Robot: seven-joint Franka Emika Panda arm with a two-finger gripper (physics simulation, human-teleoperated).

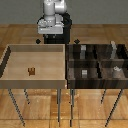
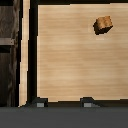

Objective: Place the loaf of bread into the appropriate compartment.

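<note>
My gripper [image 2: 63, 103] hung above the light wooden tray [image 1: 10, 70], fingers [image 2: 40, 102] spread, gripping nothing. The loaf of bread [image 1: 31, 71] lay on the tray floor, apart from the dark compartment box [image 1: 72, 70].

loaf of bread [image 1: 31, 71] alone on open tray floor [image 1: 45, 60] — raised walls around
</note>
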